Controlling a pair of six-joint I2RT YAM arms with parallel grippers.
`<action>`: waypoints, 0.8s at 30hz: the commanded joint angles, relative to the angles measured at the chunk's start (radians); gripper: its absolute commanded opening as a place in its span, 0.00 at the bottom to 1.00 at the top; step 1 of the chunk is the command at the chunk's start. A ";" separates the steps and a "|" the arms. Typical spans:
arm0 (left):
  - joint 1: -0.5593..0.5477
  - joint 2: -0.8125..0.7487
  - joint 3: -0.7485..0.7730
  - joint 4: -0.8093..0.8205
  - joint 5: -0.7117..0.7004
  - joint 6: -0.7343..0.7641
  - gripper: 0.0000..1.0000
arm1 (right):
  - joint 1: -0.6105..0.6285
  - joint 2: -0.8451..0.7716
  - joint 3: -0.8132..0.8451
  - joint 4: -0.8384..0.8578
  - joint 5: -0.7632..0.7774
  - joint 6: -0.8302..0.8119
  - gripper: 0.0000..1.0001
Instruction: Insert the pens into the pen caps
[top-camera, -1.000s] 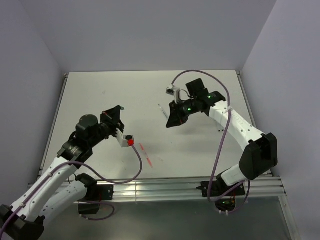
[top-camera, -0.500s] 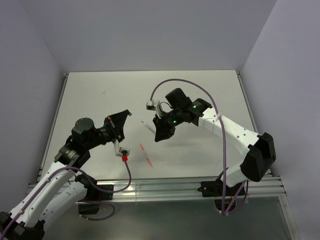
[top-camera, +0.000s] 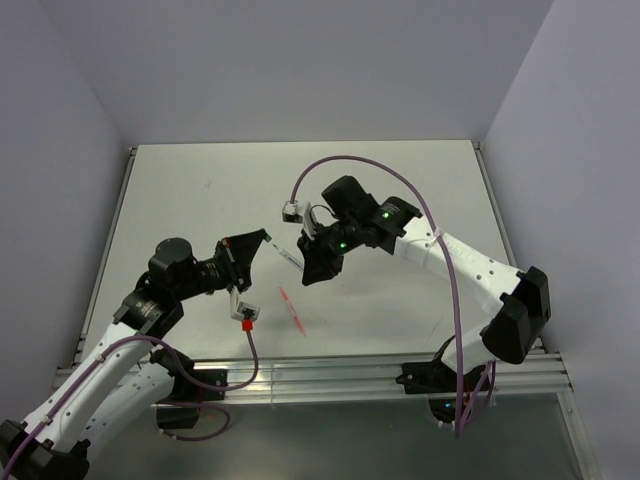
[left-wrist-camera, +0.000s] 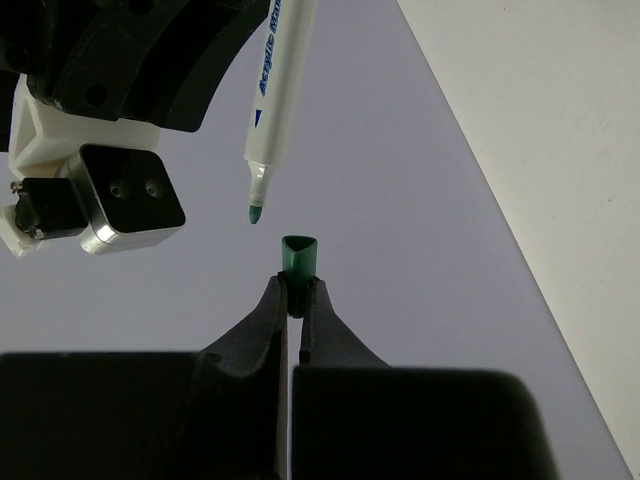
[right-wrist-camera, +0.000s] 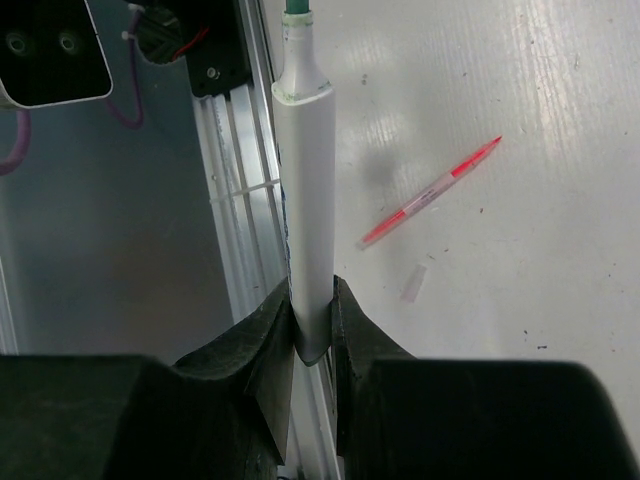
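Dark green stubby plastic cap (left-wrist-camera: 298, 258) sits clamped in the left pincer (left-wrist-camera: 296, 295), mouth outward. The whitish-grey slim pen (left-wrist-camera: 280, 90), gripped in the right pincer (right-wrist-camera: 312, 305), aims its tip at the cap, just apart, axes nearly aligned.

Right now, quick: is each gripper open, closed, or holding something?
Left gripper: closed, pinching the green cap.
Right gripper: closed on the whitish pen, whose tip is not yet in the cap.
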 joint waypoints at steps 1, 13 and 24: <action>0.002 0.001 -0.005 0.028 0.041 0.298 0.00 | 0.009 -0.002 0.054 -0.013 0.012 -0.007 0.00; 0.004 -0.007 -0.010 0.047 0.063 0.275 0.00 | 0.008 0.028 0.059 -0.027 0.016 -0.012 0.00; 0.004 -0.018 -0.004 0.021 0.080 0.278 0.00 | 0.006 0.047 0.080 -0.038 0.024 -0.009 0.00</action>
